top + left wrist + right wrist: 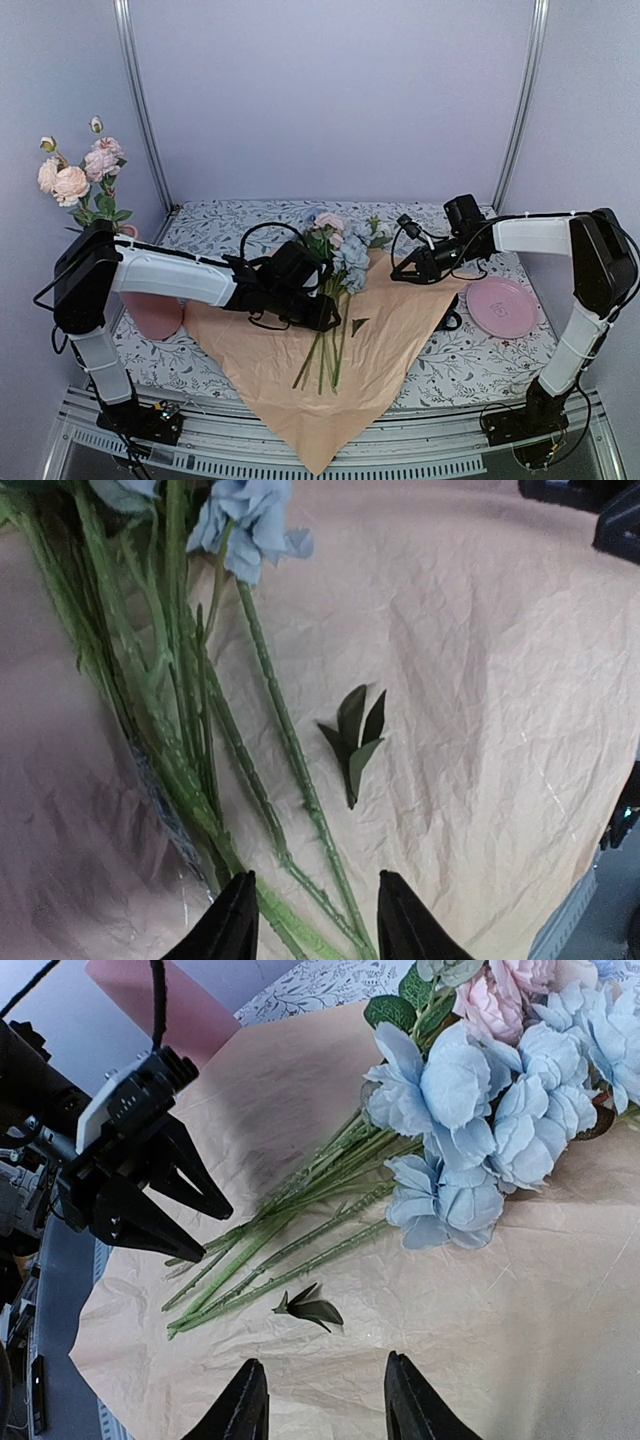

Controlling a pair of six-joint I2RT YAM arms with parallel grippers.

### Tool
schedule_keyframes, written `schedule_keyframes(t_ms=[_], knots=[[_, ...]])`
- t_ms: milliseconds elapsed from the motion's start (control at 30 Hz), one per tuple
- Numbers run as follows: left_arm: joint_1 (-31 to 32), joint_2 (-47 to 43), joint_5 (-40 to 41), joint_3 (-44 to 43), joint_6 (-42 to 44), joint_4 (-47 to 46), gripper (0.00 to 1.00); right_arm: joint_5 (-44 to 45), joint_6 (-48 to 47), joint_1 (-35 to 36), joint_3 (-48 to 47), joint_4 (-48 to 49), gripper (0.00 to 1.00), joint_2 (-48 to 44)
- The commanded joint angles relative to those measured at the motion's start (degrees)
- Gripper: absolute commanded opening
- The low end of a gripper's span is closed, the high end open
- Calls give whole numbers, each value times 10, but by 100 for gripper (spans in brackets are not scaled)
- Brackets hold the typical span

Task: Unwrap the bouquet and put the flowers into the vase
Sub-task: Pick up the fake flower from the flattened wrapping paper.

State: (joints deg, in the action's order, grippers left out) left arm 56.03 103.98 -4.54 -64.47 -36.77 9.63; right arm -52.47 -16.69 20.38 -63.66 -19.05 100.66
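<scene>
Top view first: the paper lies flat and open on the tabletop, and the flowers rest across it, blooms at twelve o'clock, stems trailing to six. The vase stands at nine o'clock, half hidden behind the left arm, with a few pink blooms in it. The left fingers are down at the stems, the right fingers hover at two o'clock, and the plate sits at three. In the left wrist view the fingers stand half apart, straddling several stems at six o'clock, with no squeeze that I can see. The thicker bunch runs off toward eleven and a loose leaf lies dead centre. My call is to take those stems low and square and pinch firmly before lifting, or their neighbours may drag along. In the right wrist view the fingers are parted with nothing between them, hanging over bare paper at six o'clock, blue blooms at two. They look well placed to steady the bunch.
</scene>
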Motion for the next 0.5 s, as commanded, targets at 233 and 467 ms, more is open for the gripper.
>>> schedule_keyframes(t_ms=[233,467], knots=[[32,2,-24,40,-97,-22,44,-31,-5,-5,10,31,42,-50],[32,18,-35,45,-116,-33,41,-38,-14,-5,12,26,43,-51]])
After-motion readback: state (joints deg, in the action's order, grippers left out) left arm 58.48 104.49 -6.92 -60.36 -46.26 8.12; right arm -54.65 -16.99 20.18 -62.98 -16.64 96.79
